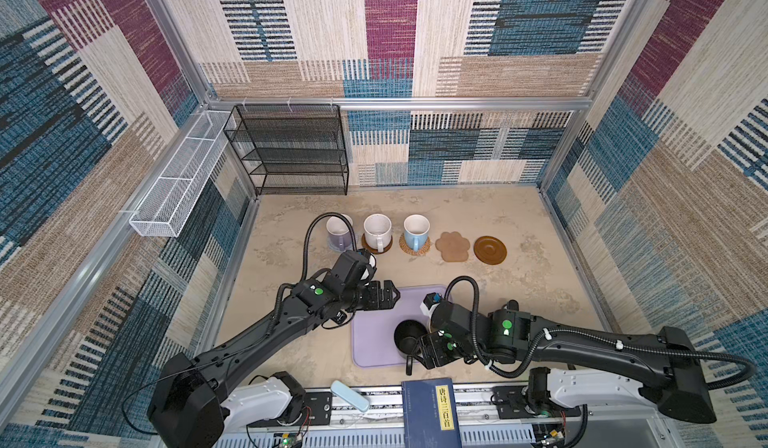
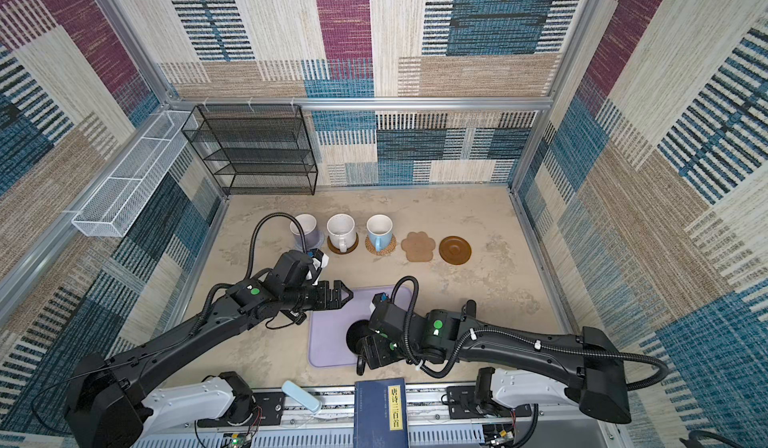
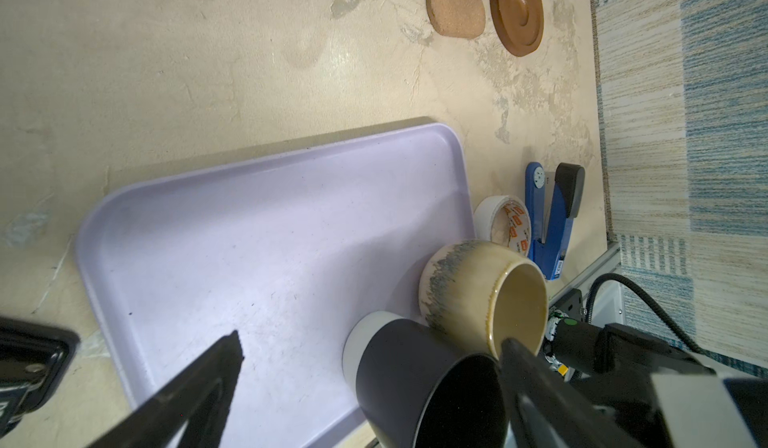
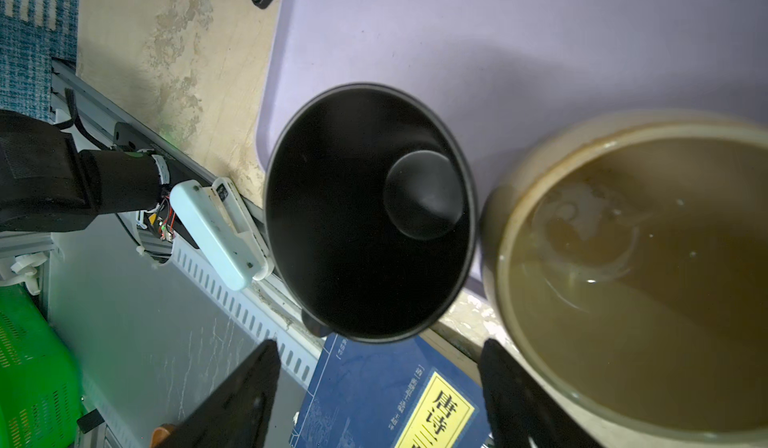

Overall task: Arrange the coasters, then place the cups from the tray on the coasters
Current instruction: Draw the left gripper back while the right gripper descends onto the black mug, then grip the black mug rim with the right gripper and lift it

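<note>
Five coasters lie in a row at the back. The lavender cup (image 1: 338, 227), speckled white cup (image 1: 377, 230) and light blue cup (image 1: 416, 229) each stand on one. The cork paw coaster (image 1: 452, 245) and a brown wooden disc coaster (image 1: 490, 250) are bare. On the lilac tray (image 1: 374, 342) stand the black cup (image 1: 409, 336) and, touching it, the cream cup (image 4: 623, 279), which my right arm hides in both top views. My right gripper (image 4: 378, 363) is open beside the black cup's near rim, holding nothing. My left gripper (image 1: 390, 296) hovers open over the tray's far left corner.
A dark-blue book (image 1: 430, 412) and a pale blue stapler (image 1: 350, 396) lie on the front rail. A tape roll (image 3: 505, 221) and a blue stapler (image 3: 544, 225) sit just right of the tray. A black mesh shelf (image 1: 291, 151) and a white wire basket (image 1: 178, 188) stand at the back left.
</note>
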You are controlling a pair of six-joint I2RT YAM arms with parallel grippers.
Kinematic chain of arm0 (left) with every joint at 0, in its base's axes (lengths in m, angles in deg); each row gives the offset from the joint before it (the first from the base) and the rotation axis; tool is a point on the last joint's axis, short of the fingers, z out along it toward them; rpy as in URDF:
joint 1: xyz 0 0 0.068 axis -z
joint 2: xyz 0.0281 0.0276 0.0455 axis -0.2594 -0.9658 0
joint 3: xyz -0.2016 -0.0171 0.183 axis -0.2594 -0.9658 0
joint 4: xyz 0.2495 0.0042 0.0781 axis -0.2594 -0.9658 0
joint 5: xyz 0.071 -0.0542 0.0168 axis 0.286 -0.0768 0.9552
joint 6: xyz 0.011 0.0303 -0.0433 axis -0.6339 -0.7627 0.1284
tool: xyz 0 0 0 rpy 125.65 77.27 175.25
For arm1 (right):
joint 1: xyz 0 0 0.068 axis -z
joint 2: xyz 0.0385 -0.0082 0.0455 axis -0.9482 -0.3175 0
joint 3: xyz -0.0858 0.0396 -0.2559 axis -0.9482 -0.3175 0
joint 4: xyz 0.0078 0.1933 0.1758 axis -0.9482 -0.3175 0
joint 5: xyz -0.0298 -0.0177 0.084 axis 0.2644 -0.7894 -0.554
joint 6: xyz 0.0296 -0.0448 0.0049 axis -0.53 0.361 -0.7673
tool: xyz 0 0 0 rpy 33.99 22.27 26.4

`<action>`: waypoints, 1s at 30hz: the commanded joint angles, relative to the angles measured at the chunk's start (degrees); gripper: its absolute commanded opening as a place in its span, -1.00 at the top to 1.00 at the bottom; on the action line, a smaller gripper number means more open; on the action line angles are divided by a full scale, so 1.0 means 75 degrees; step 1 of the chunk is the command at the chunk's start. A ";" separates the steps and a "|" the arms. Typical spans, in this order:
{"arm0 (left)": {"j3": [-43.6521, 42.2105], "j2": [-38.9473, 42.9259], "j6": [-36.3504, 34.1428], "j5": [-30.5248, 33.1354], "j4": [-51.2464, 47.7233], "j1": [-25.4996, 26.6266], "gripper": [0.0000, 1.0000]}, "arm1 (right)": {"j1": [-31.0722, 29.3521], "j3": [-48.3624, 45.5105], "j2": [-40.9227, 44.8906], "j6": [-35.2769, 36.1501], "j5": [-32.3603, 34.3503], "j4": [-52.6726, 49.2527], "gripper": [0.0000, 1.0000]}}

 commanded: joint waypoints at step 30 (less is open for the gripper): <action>-0.0698 0.0737 0.0281 0.0268 0.0384 -0.0320 -0.97 | -0.0465 0.0948 -0.2356 -0.0484 0.2048 0.0338 0.34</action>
